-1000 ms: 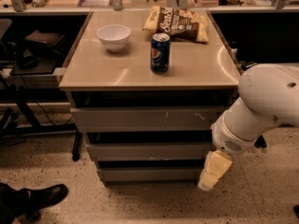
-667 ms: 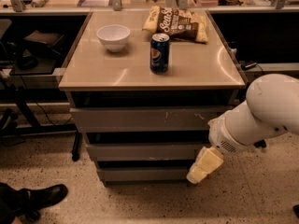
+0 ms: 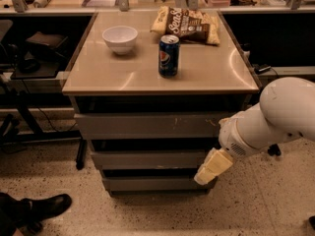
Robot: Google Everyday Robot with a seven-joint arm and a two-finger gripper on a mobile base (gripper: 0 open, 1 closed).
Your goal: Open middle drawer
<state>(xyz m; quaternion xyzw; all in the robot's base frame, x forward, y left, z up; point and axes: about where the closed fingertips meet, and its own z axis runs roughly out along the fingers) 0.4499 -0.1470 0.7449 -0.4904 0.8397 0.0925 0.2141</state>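
Where a black shoe (image 3: 45,207) rests on the speckled floor (image 3: 275,205), the gripper (image 3: 212,166) hangs before the right end of the middle drawer (image 3: 147,159) (its grip state can't be told). That drawer sits pushed in. Farther back, the countertop (image 3: 206,75) carries a soda can (image 3: 169,56), a white bowl (image 3: 120,37) and a chip bag (image 3: 188,24).

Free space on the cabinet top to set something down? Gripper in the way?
Free: the front strip of the cabinet top, ahead of the bowl and soda can; also the right side beside the can, in front of the chip bag. Crowded: back centre. The gripper is low, by the right end of the middle drawer.
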